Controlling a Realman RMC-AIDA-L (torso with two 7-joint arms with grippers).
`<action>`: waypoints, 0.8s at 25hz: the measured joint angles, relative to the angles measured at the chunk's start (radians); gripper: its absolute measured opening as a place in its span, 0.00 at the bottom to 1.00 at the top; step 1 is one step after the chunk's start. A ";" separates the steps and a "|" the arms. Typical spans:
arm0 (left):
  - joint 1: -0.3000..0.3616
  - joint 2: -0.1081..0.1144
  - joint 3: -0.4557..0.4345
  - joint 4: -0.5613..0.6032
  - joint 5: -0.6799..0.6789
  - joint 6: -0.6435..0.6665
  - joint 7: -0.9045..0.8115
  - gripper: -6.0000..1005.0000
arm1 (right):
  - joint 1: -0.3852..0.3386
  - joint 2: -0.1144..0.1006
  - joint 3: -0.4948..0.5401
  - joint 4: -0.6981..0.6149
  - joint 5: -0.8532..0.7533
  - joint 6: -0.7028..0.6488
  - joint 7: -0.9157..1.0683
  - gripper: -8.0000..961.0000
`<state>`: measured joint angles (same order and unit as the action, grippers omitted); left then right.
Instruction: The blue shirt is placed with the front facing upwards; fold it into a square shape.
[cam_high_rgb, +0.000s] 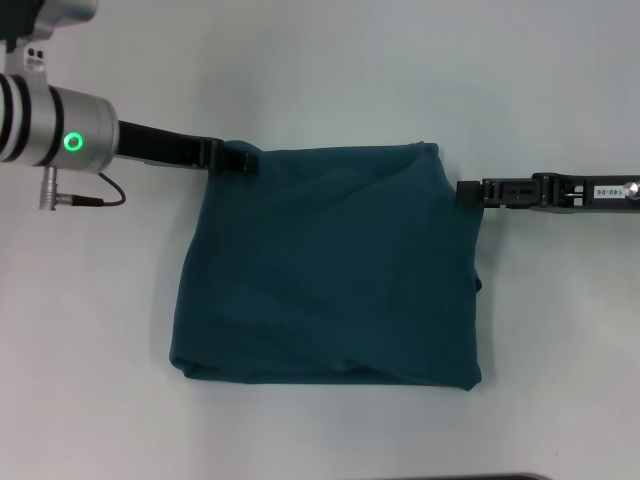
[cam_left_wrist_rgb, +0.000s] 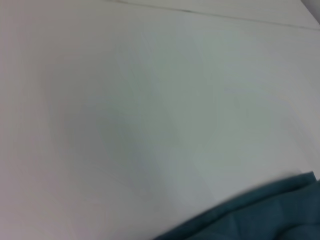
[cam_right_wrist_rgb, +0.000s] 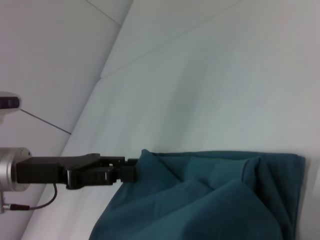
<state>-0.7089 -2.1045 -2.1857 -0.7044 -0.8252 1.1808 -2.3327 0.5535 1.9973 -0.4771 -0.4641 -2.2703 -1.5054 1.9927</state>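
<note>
The blue shirt lies on the white table folded into a rough square; plain teal cloth faces up, and its lettering and collar are hidden. My left gripper is at the shirt's far left corner and is shut on that corner, which also shows in the right wrist view. My right gripper reaches in from the right and touches the shirt's right edge near the far right corner. The left wrist view shows only a bit of the shirt. The right wrist view shows the shirt's far edge.
A thin black cable hangs off my left wrist, left of the shirt. The white table surrounds the shirt on all sides. A dark edge shows at the near border of the head view.
</note>
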 joint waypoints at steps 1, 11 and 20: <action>0.000 -0.002 0.009 0.000 0.000 -0.002 0.001 0.51 | 0.001 0.001 0.000 0.001 0.000 0.002 0.000 0.75; -0.002 -0.005 0.048 -0.006 0.000 -0.021 0.003 0.36 | 0.006 0.006 0.000 0.002 0.000 0.008 0.007 0.75; 0.007 0.001 0.038 -0.012 -0.002 -0.031 -0.005 0.10 | -0.002 0.003 -0.001 0.012 0.000 0.054 0.035 0.73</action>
<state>-0.7021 -2.1037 -2.1473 -0.7164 -0.8268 1.1499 -2.3382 0.5512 2.0005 -0.4778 -0.4522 -2.2703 -1.4519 2.0275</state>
